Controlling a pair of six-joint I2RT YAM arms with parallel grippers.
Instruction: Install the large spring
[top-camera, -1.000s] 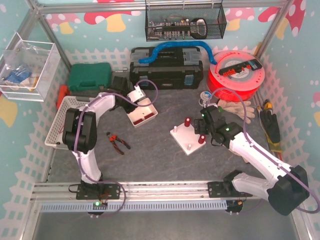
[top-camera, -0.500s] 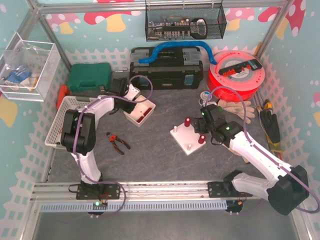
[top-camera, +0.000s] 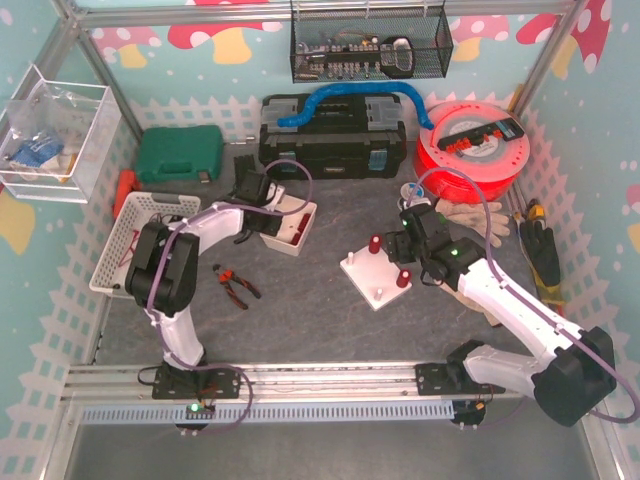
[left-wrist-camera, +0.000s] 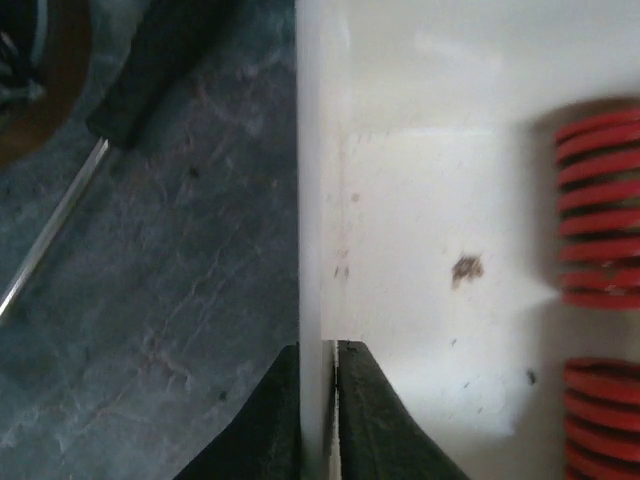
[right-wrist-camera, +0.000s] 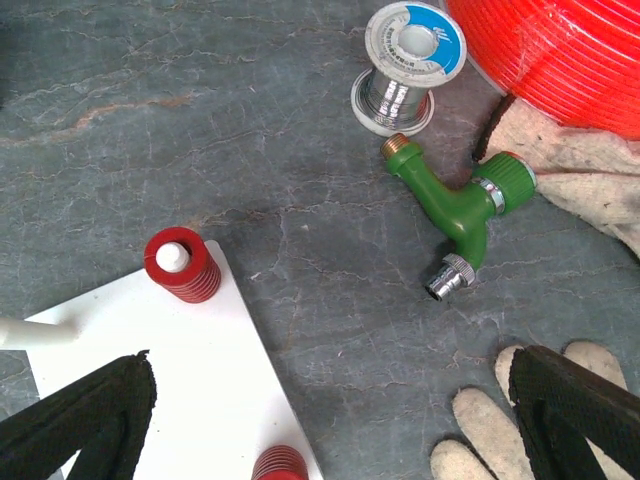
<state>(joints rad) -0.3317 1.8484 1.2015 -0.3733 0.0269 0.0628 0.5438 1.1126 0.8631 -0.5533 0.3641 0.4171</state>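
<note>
My left gripper (top-camera: 262, 204) is opening around the side wall of a white bin (top-camera: 300, 235) holding red springs. In the left wrist view my fingers (left-wrist-camera: 318, 400) stand either side of the bin wall (left-wrist-camera: 310, 200), and two large red springs (left-wrist-camera: 598, 205) lie inside. A white peg plate (top-camera: 372, 282) lies mid-table with a red spring (top-camera: 374, 243) on one peg and another (top-camera: 403, 279) at its right corner. My right gripper (top-camera: 405, 250) is open and empty over the plate's right edge. In the right wrist view (right-wrist-camera: 330, 420) a spring (right-wrist-camera: 182, 265) sits on a white peg.
Pliers (top-camera: 237, 283) lie left of the plate. A white basket (top-camera: 125, 245) stands at far left. A black toolbox (top-camera: 333, 140), green case (top-camera: 178, 153) and red reel (top-camera: 475, 145) line the back. Gloves (right-wrist-camera: 570, 170), a green tap (right-wrist-camera: 460, 215) and a solder spool (right-wrist-camera: 413, 65) lie right.
My left gripper, now opening around the bin wall, has shifted and turned the white bin a little. My right arm has barely moved.
</note>
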